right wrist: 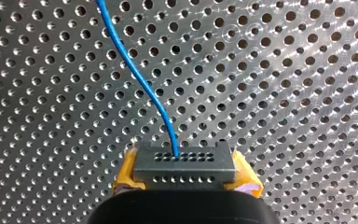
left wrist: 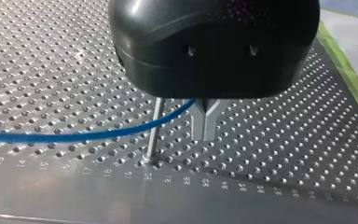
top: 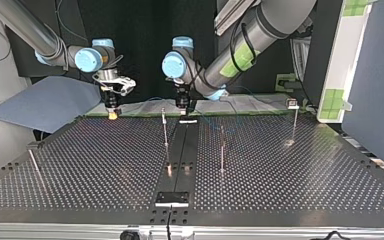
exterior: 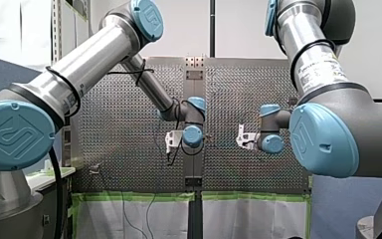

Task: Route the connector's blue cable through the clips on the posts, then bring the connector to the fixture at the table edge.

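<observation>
Routing the blue cable [right wrist: 140,79] was work for both arms together. My right gripper [right wrist: 185,173] was closed on the connector [right wrist: 185,161], with its yellow pads [right wrist: 127,170] clamping the block's two sides. The cable left the connector's face and ran ahead of the gripper over the bench [right wrist: 284,93].

My left gripper [left wrist: 204,126] was closed around the same cable, its metal tips meeting just beneath it. A post [left wrist: 154,128] stood just beside the fingers, and the cable crossed that post. No clip showed in the left wrist view, so I could not tell whether the cable was seated.

I judged that the step required the following:
- The left gripper had to press the cable against the post at clip height, with only modest slack.
- The right gripper had to feed rather than pull, so the wire was not strained at the connector.
- Neither gripper was to knock the thin post sideways.
</observation>
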